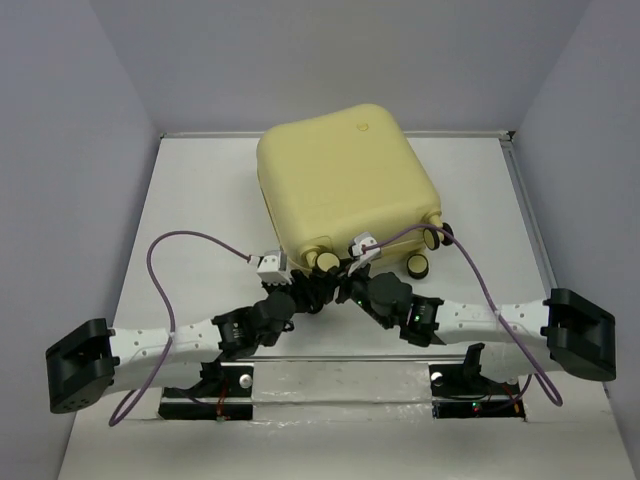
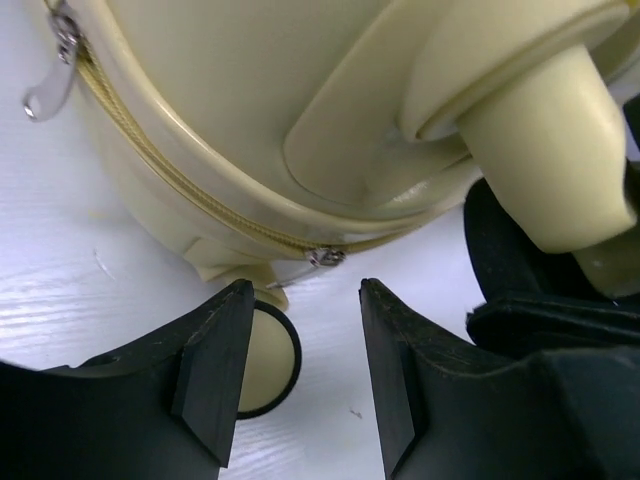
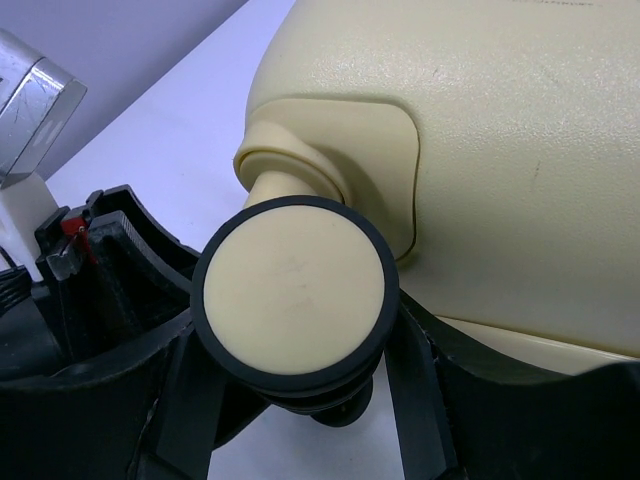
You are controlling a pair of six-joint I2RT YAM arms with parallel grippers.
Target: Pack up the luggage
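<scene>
The luggage (image 1: 345, 180) is a pale yellow hard-shell suitcase lying closed at the middle back of the table, wheels toward me. My left gripper (image 1: 303, 287) is at its near edge, open and empty (image 2: 305, 290). A metal zipper pull (image 2: 325, 257) sits on the zip seam just beyond its fingertips, and a second pull (image 2: 50, 75) hangs at the upper left. My right gripper (image 1: 342, 272) is beside it, its fingers closed on either side of a black-and-cream caster wheel (image 3: 295, 288).
Another caster wheel (image 2: 268, 360) shows behind my left finger. Two more wheels (image 1: 425, 250) stick out at the suitcase's near right corner. The table (image 1: 200, 210) has tall walls at the back and sides. Purple cables (image 1: 165, 270) loop over both arms.
</scene>
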